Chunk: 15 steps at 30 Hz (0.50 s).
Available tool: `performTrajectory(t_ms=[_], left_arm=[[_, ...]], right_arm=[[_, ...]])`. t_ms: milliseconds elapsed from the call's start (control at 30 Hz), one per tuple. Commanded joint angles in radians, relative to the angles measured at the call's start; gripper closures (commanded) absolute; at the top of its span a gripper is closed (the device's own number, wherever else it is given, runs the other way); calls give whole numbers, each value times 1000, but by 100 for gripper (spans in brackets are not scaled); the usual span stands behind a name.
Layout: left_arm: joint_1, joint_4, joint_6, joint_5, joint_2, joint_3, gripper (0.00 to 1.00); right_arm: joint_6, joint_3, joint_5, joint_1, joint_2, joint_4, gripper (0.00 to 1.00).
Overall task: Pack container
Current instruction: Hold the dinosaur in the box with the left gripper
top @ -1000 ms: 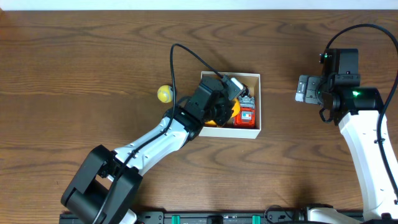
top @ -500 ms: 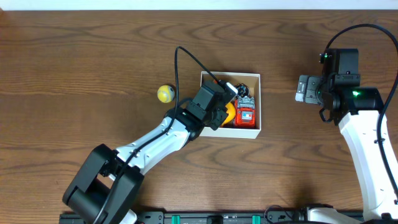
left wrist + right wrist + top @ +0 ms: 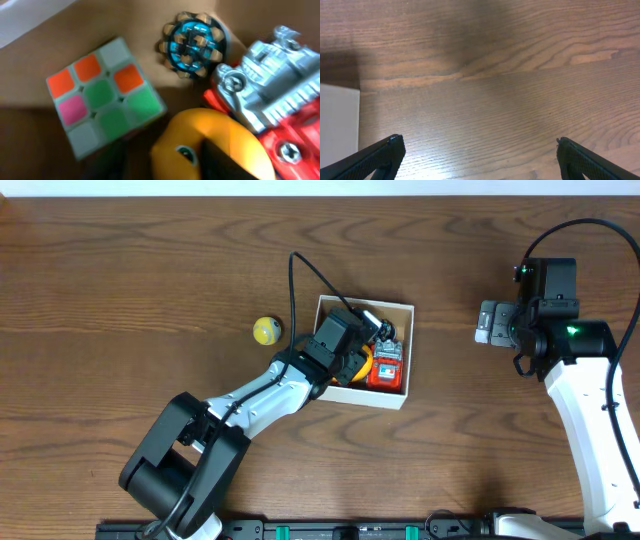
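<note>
While the left pincer point(image 3: 358, 348) hangs among toys point(image 3: 388, 367) inside the mid-table container point(image 3: 375, 397), grip unreadable, the right pincer point(image 3: 480, 145) gapes empty over open table point(image 3: 150, 270) well right of its wall; yellow ball point(image 3: 265, 330) just left.

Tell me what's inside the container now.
Inside the container: a colour puzzle cube, a round blue-gold toy, a red-and-silver toy and a yellow toy. Overhead, the left arm covers much of it.

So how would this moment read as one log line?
left arm over box | inside: colour cube, yellow toy, red robot toy | yellow ball outside | right jaws open above table
</note>
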Motion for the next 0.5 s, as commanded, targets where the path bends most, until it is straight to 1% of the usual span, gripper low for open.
performTrajectory(t_ms=[0,200,467], left_arm=[[11,-30,12,-32,32,-31,48],[11,-33,-4,-29,-61,-31,47],[11,-42,-12,-26,-247,-31,47]], right_arm=[[18,11,6,-8,-2,0,1],[18,11,6,-8,-2,0,1],[18,11,6,-8,-2,0,1]])
